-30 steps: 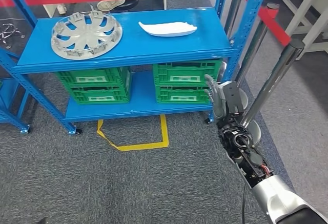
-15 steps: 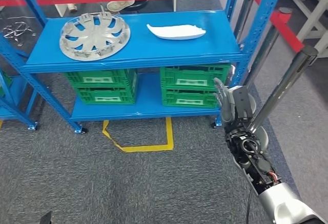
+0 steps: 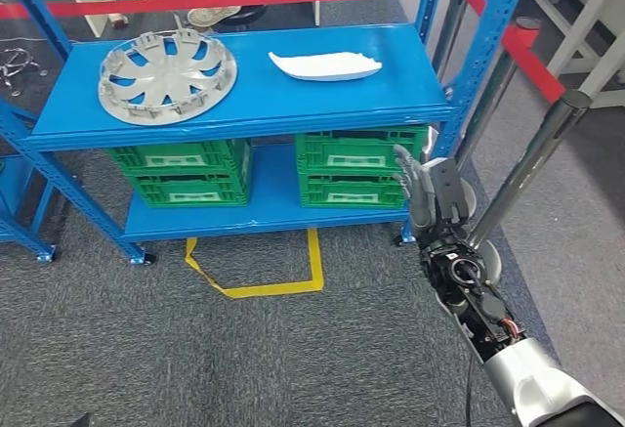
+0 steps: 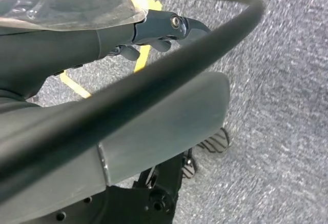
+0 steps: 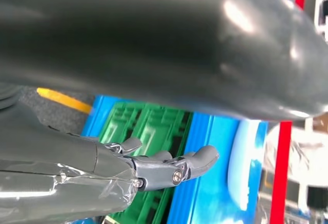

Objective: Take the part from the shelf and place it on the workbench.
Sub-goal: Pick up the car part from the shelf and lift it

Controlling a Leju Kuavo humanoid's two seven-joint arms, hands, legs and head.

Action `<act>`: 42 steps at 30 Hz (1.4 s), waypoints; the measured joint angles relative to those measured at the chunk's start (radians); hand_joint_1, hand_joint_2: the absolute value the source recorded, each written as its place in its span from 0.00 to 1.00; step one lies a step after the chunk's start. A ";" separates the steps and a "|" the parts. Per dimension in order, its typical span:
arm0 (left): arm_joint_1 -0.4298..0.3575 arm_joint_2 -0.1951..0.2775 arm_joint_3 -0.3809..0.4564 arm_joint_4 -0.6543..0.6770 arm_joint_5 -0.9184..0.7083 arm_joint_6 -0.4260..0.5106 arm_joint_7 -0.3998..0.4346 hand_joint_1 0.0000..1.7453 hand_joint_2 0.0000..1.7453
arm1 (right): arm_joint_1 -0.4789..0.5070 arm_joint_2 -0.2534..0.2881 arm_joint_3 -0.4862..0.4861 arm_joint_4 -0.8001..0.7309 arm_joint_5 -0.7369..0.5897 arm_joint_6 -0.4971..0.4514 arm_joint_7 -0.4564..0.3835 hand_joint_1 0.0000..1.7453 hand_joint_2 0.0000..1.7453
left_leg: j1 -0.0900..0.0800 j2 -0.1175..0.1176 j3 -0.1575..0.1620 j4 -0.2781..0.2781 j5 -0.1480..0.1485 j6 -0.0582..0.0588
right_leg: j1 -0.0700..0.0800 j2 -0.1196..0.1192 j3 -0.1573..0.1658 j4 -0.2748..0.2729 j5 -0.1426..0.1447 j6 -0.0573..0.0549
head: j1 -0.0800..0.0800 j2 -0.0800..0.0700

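**newbie_q:** So where's this run at? Has it picked anything up?

**shelfwatcher:** Nope, looks like the very start to me. The right hand (image 3: 420, 188) is raised in front of the shelf (image 3: 243, 105), fingers (image 5: 193, 161) stretched out straight and apart, holding nothing. It's level with the lower tier, just beside the right-hand green crate (image 3: 354, 168). The white part (image 3: 325, 64) lies flat on the top tier, above the hand and a bit to its left, well apart from it. So reach, grasp, carry and set-down on the workbench are all left, going by how things lie.

**newbie_q:** And the left hand?

**shelfwatcher:** The left hand (image 4: 162, 29) hangs over grey carpet (image 4: 278, 80) in its wrist view. A few dark fingers poke out past the arm cover, but I can't tell if it's open or curled.

**newbie_q:** What's the part like?

**shelfwatcher:** A long, shallow white shell, smooth and glossy, pointed at one end, probably moulded plastic. Thin edge, low on the shelf, so I'd guess it's fiddly to get fingers under. Further left of the hand on the same tier is a silvery wheel cover (image 3: 167, 73), round with curved spokes. The shelf is painted blue metal, slick-looking; the crates are ribbed lattice plastic. A yellow tape outline (image 3: 258, 266) on the floor sits below and left of the hand.
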 joint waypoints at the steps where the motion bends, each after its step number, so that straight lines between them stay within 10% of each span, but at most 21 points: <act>1: 0.000 0.000 0.000 0.000 0.000 0.001 0.000 0.00 0.00 | -0.001 0.000 0.000 0.000 0.000 0.000 -0.001 0.00 0.00 | 0.001 0.000 0.005 -0.004 -0.001 0.007 | -0.001 -0.001 -0.009 0.021 -0.013 0.005 | 0.004 0.000; 5: 0.001 0.000 0.000 0.000 0.002 0.002 0.000 0.00 0.00 | -0.001 0.000 0.001 0.000 0.001 0.003 -0.004 0.00 0.00 | -0.002 0.001 0.026 -0.008 -0.016 0.026 | -0.004 -0.004 -0.140 0.274 -0.105 0.013 | 0.026 0.000; 7: 0.002 0.000 0.000 0.000 0.002 0.002 0.000 0.00 0.00 | 0.003 0.000 0.002 0.001 0.001 0.004 -0.004 0.00 0.00 | -0.004 -0.002 0.039 -0.007 -0.026 0.028 | -0.004 -0.004 -0.166 0.292 -0.077 0.012 | 0.034 0.000; 11: 0.003 -0.002 0.000 0.000 0.002 0.003 0.000 0.00 0.00 | -0.002 0.000 0.002 0.002 0.001 0.006 -0.005 0.00 0.00 | -0.007 -0.006 0.065 -0.006 -0.049 0.016 | 0.001 -0.005 -0.068 0.048 0.054 -0.002 | 0.050 0.000; 16: 0.001 -0.002 0.000 0.000 0.003 0.003 0.000 0.00 0.00 | -0.004 0.000 0.001 -0.001 0.002 0.007 -0.007 0.00 0.00 | -0.006 -0.003 0.057 0.021 -0.072 -0.008 | 0.001 -0.002 -0.026 -0.004 0.042 -0.020 | 0.041 0.000; 21: 0.001 0.000 0.000 0.000 0.003 0.003 0.000 0.00 0.00 | 0.000 0.000 0.002 -0.003 0.004 0.007 -0.006 0.00 0.00 | 0.005 -0.001 -0.125 0.301 -0.138 -0.026 | -0.004 -0.003 0.012 -0.016 0.017 -0.032 | 0.015 0.000; 25: 0.004 0.002 0.000 0.000 0.002 0.003 0.000 0.00 0.00 | 0.003 0.000 0.002 -0.005 0.005 0.007 -0.006 0.00 0.00 | 0.009 0.001 -0.068 0.087 0.018 -0.029 | -0.009 -0.001 0.052 -0.016 -0.022 -0.017 | -0.001 0.000; 30: 0.003 0.002 0.000 0.000 0.002 0.004 0.000 0.00 0.00 | 0.000 0.000 0.000 -0.010 0.005 0.006 -0.005 0.00 0.00 | 0.004 -0.002 -0.014 0.006 0.009 0.005 | -0.005 0.001 0.075 -0.007 -0.040 0.008 | 0.004 0.000; 35: 0.005 0.002 0.000 0.001 0.004 0.010 0.000 0.00 0.00 | 0.004 0.000 0.000 -0.013 0.005 0.009 -0.003 0.00 0.00 | -0.001 -0.002 0.040 -0.003 -0.027 0.028 | -0.004 -0.005 -0.105 0.279 -0.124 0.014 | 0.032 0.000; 37: 0.007 0.001 0.000 0.001 0.005 0.011 0.000 0.00 0.00 | 0.008 0.000 0.000 -0.013 0.005 0.011 -0.001 0.00 0.00 | -0.006 -0.005 0.070 -0.004 -0.049 0.030 | -0.003 -0.005 -0.153 0.293 -0.149 0.008 | 0.041 0.000; 42: 0.004 -0.002 0.000 0.001 0.007 0.010 0.000 0.00 0.00 | 0.009 0.000 0.000 -0.013 0.005 0.010 0.000 0.00 0.00 | -0.015 -0.010 0.136 -0.005 -0.106 0.022 | 0.020 -0.001 -0.122 0.037 0.089 -0.029 | 0.057 0.000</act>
